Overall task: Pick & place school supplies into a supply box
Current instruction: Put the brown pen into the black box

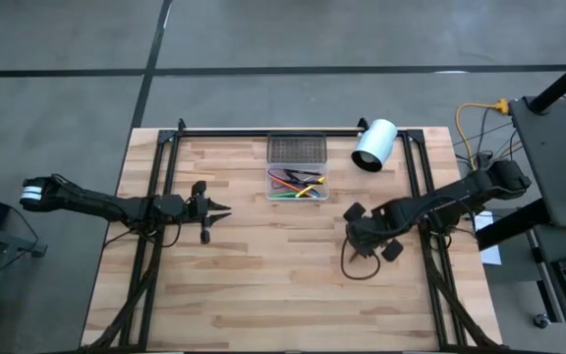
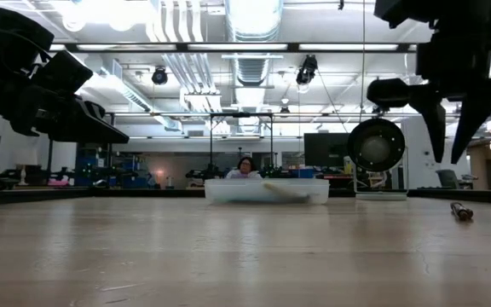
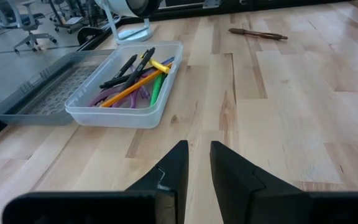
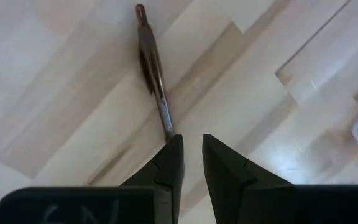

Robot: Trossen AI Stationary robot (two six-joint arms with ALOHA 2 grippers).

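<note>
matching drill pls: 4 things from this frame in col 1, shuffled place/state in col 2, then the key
1. supply box
2. brown pen
3. white cylinder
4. left gripper

A. lying alone on bare wood, just ahead of the right gripper
B. holds nothing, points toward the table's middle
C. standing on its base near the table's far right corner
D. holds colored pens, scissors and pencil

Pairs: 1-D, 2-A, 3-C, 4-B

Overhead cam looked straight down on the whole surface [image 1: 263, 285]; low cam sat level with it. Both caught the supply box [image 1: 298, 174].
</note>
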